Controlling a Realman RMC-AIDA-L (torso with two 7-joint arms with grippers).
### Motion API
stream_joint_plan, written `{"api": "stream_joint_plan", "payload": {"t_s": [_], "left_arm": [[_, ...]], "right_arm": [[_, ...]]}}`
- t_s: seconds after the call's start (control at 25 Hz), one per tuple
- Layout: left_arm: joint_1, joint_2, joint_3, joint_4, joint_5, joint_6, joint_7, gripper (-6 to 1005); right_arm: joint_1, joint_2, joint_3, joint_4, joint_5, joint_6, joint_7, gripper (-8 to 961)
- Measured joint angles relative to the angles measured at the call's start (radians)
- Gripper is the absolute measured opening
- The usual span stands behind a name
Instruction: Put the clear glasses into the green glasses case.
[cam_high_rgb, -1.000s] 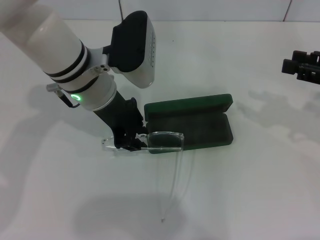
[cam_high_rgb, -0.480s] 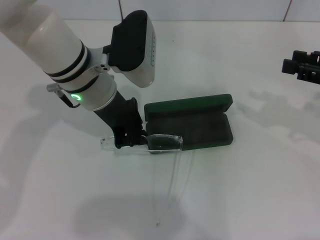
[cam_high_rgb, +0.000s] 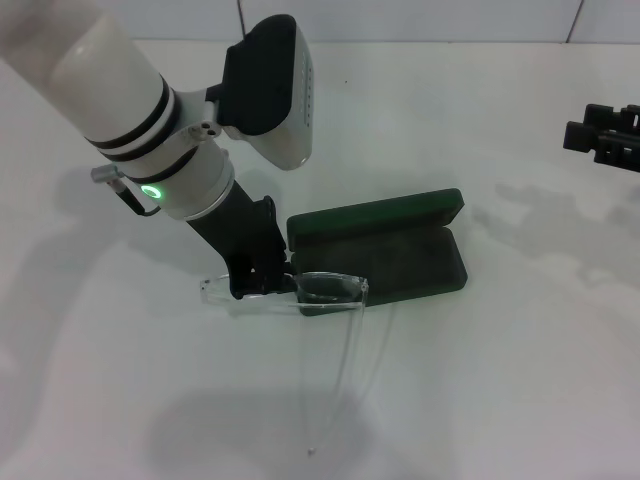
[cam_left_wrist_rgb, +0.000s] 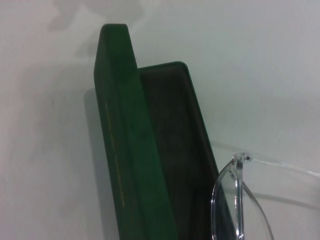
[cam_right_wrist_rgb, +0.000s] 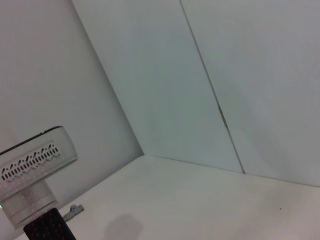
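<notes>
The glasses (cam_high_rgb: 318, 290) are held by their bridge in the closed left gripper (cam_high_rgb: 262, 287), temples trailing behind, so one lens overhangs the near rim of the open case (cam_high_rgb: 400, 262) just beyond. The right gripper (cam_high_rgb: 605, 138) is parked well apart; its fingers cannot be judged.

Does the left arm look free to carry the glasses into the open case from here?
Probably yes: the left gripper holds the clear glasses at the near edge of the green glasses case, whose lid stands open; nothing lies between.
</notes>
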Motion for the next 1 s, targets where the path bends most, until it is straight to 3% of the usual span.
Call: {"api": "stream_joint_plan", "payload": {"t_s": [0.6, 1.0], "left_arm": [[0.024, 0.003, -0.014, 0.185, -0.063, 0.114, -0.057, 70], [0.086, 0.003, -0.183, 0.440, -0.231, 0.243, -0.118, 69]], "right_arm": [[0.004, 0.000, 0.085, 0.047, 0.020, -0.108, -0.029, 479], [0.000, 0.000, 0.088, 0.042, 0.023, -0.193, -0.056, 477]]}}
